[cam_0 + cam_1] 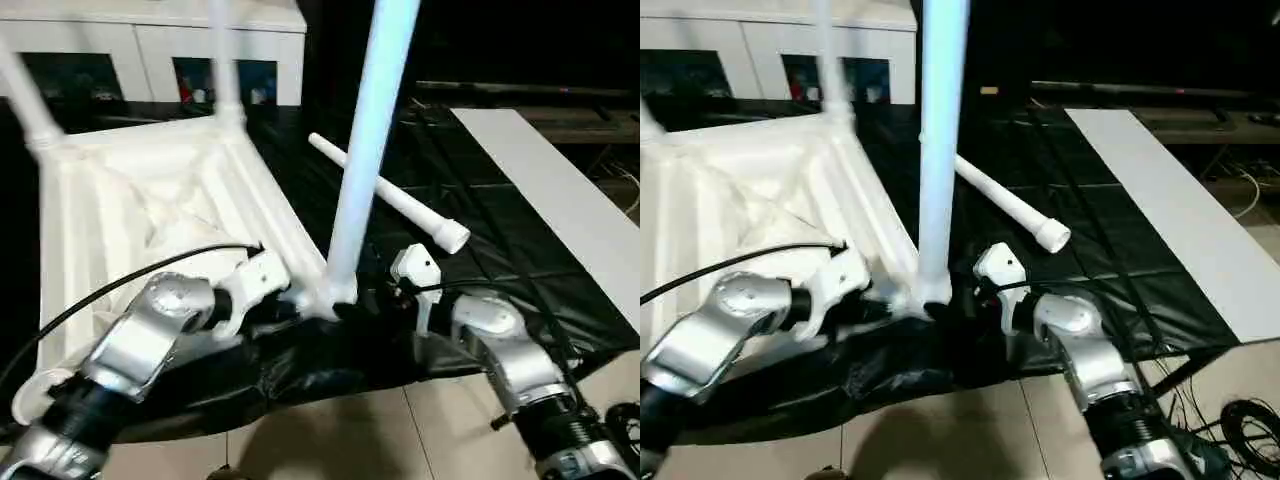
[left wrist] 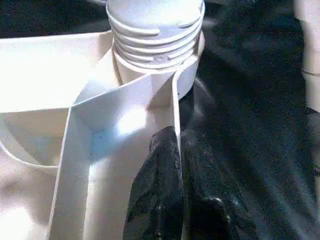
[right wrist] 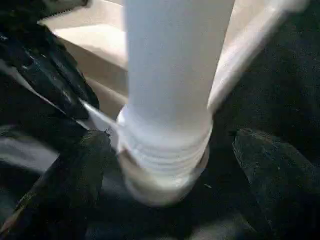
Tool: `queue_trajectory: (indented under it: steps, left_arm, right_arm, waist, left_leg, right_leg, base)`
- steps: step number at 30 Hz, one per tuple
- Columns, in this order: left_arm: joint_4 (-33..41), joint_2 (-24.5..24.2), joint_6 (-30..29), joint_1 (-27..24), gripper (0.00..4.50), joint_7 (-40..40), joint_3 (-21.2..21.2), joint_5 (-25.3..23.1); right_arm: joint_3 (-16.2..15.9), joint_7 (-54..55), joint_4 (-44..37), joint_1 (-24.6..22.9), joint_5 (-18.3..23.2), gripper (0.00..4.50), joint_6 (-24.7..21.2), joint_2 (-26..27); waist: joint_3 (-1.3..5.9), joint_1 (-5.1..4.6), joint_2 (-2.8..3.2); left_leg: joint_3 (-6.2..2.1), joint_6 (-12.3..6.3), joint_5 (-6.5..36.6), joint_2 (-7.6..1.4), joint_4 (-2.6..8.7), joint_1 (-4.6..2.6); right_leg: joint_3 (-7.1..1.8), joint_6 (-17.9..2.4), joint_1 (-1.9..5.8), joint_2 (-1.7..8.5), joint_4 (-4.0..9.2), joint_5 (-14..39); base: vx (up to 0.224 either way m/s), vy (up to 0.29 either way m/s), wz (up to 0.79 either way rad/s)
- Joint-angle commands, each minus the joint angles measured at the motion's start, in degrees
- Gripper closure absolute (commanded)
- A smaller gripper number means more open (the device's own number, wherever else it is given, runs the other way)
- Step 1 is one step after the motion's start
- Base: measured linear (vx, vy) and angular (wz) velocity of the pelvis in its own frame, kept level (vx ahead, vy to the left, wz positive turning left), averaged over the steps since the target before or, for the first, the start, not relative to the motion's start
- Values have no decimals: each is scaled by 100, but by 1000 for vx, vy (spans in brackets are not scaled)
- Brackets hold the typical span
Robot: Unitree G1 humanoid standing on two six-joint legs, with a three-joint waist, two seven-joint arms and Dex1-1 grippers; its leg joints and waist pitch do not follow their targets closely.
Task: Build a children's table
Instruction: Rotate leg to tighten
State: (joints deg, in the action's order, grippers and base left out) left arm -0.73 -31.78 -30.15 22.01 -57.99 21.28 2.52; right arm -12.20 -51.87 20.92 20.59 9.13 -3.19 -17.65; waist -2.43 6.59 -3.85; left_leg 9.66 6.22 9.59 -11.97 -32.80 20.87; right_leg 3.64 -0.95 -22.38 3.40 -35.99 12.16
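The white tabletop lies upside down on a black sheet, ribbed side up. A long white leg stands upright in its near corner socket, its threaded end seated there. Two more legs rise from the far corners. A loose leg lies on the sheet behind. My left gripper is shut on a thin rim wall of the tabletop just beside that socket. My right gripper stands open around the leg's base, one finger on each side, not pressing it.
A white cabinet with dark glass doors stands at the back. A long white board lies at the right on the black sheet. Tiled floor runs along the front, with cables at the right.
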Motion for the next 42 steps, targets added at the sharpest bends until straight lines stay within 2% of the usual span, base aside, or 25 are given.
queue_trajectory:
  steps: [1, 4, 5, 10, 11, 14, 15, 19, 22, 23, 27, 31, 32, 33, 34, 35, 36, 39, 41, 42]
  left_arm:
    - [125, -27, 16, -71, 450, -349, 328, 36]
    - [98, -115, 73, -63, 450, -393, 306, 33]
    - [88, -132, 82, -61, 450, -408, 307, 31]
    - [68, -154, 69, -36, 450, -396, 286, 5]
    - [66, -153, 68, -32, 450, -399, 282, 4]
    - [66, -162, 64, -23, 450, -432, 281, 13]
    - [54, -169, 73, -18, 450, -440, 288, 16]
    - [18, -164, 90, 5, 450, -440, 301, 8]
    - [6, -164, 95, 14, 450, -451, 306, 5]
    - [4, -165, 96, 16, 450, -457, 308, 3]
    - [9, -180, 76, 17, 450, -487, 325, 6]
    - [19, -229, 46, -11, 450, -511, 348, -11]
    - [-29, -193, 32, 2, 450, -441, 319, -23]
    - [-177, -54, -16, 73, 450, -208, 251, -74]
    - [-196, -36, -22, 82, 450, -177, 242, -80]
    - [-316, 78, -57, 141, 450, 12, 188, -122]
    - [-549, 304, -106, 263, 450, 385, 92, -208]
    - [-1183, 889, -196, 608, 450, 1300, -137, -368]
    - [-1595, 1336, -253, 836, 450, 1911, -335, -369]
    - [-1907, 1702, -255, 1011, 450, 2385, -505, -328]
  right_arm:
    - [-79, -269, -29, 138, 12, 24, 8, -144]
    - [-207, -439, 68, 268, -113, 24, 64, -205]
    - [-233, -459, 115, 307, -149, 24, 98, -200]
    - [-282, -609, 229, 406, -173, 24, 124, -207]
    - [-274, -621, 240, 417, -167, 40, 117, -204]
    - [-220, -672, 277, 456, -80, 40, 89, -178]
    - [-218, -706, 304, 467, -59, 67, 87, -168]
    - [-222, -706, 377, 479, -81, 80, 159, -137]
    - [-208, -697, 417, 491, -68, 119, 186, -106]
    - [-206, -699, 429, 493, -67, 119, 192, -97]
    - [-217, -730, 458, 471, -67, 159, 225, -75]
    - [-180, -649, 522, 426, -65, 174, 271, -21]
    - [-109, -356, 650, 460, -132, 180, 291, 61]
    - [120, 302, 897, 559, -146, 181, 173, 269]
    - [150, 388, 930, 573, -147, 181, 157, 297]
    - [317, 876, 1115, 646, -160, 182, 76, 450]
    - [530, 1590, 1400, 742, -213, 183, 22, 655]
    - [805, 2885, 1803, 855, -284, 184, -130, 1095]
    - [822, 3366, 1952, 910, -311, 184, -108, 1431]
    - [778, 3670, 2062, 980, -355, 185, -81, 1706]
  waist:
    - [245, -31, 81]
    - [255, -28, 82]
    - [266, -36, 62]
    - [290, -35, 60]
    - [295, -34, 52]
    - [297, -33, 68]
    - [292, -35, 64]
    - [289, -35, 79]
    - [301, -34, 77]
    - [303, -37, 75]
    - [297, -34, 73]
    - [303, -37, 74]
    - [301, -46, 83]
    - [294, -59, 78]
    - [271, -83, 82]
    - [263, -87, 82]
    - [256, -120, 77]
    - [246, -180, 85]
    - [275, -184, 70]
    - [284, -181, 75]
  left_leg:
    - [0, -139, 1558, -171, 395, -120]
    - [-12, -111, 1465, -166, 402, -91]
    - [-16, -105, 1374, -155, 397, -68]
    - [-10, -127, 1108, -149, 372, -62]
    - [-5, -146, 1040, -147, 363, -59]
    - [-3, -169, 998, -143, 358, -58]
    - [-3, -163, 1059, -145, 363, -62]
    - [-9, -119, 1182, -148, 369, -68]
    - [-7, -122, 1093, -148, 360, -70]
    - [-8, -126, 1074, -145, 359, -61]
    - [-7, -127, 1127, -146, 361, -67]
    - [-8, -125, 1092, -146, 358, -68]
    - [-10, -114, 1065, -145, 359, -61]
    - [-7, -111, 1106, -141, 363, -58]
    - [-5, -53, 1237, -133, 381, -64]
    - [-12, 0, 1331, -128, 387, -72]
    - [-23, 94, 1514, -128, 403, -79]
    - [-50, 254, 1802, -121, 413, -111]
    - [-63, 255, 1711, -120, 411, -79]
    - [-55, 245, 1697, -124, 401, -96]
  right_leg:
    - [-304, -958, 175, 399, 507, 1241]
    - [-301, -938, 206, 408, 493, 1197]
    - [-295, -915, 230, 407, 477, 1140]
    - [-292, -965, 245, 403, 436, 772]
    - [-294, -992, 251, 401, 420, 629]
    - [-291, -1023, 257, 397, 409, 516]
    - [-289, -1018, 256, 402, 423, 606]
    - [-293, -987, 253, 407, 439, 820]
    - [-289, -1019, 255, 400, 423, 649]
    - [-288, -1030, 263, 400, 416, 608]
    - [-288, -1022, 260, 404, 426, 695]
    - [-287, -1030, 261, 403, 417, 650]
    - [-288, -1042, 260, 403, 413, 614]
    - [-286, -1043, 256, 400, 421, 660]
    - [-292, -1020, 234, 404, 452, 892]
    - [-289, -994, 231, 408, 462, 1091]
    - [-288, -910, 229, 420, 492, 1500]
    - [-291, -730, 189, 433, 556, 2116]
    - [-291, -657, 213, 440, 540, 1919]
    - [-295, -678, 194, 431, 532, 1729]
  base:
    - [0, 0, 0]
    - [0, 0, 0]
    - [0, 0, 0]
    - [0, 0, 0]
    - [0, 0, 0]
    - [0, 0, 0]
    - [0, 0, 0]
    - [0, 0, 0]
    - [0, 0, 0]
    - [0, 0, 0]
    - [0, 0, 0]
    - [0, 0, 0]
    - [0, 0, 0]
    - [0, 0, 0]
    - [0, 0, 0]
    - [0, 0, 0]
    - [0, 0, 0]
    - [0, 0, 0]
    - [0, 0, 0]
    - [0, 0, 0]
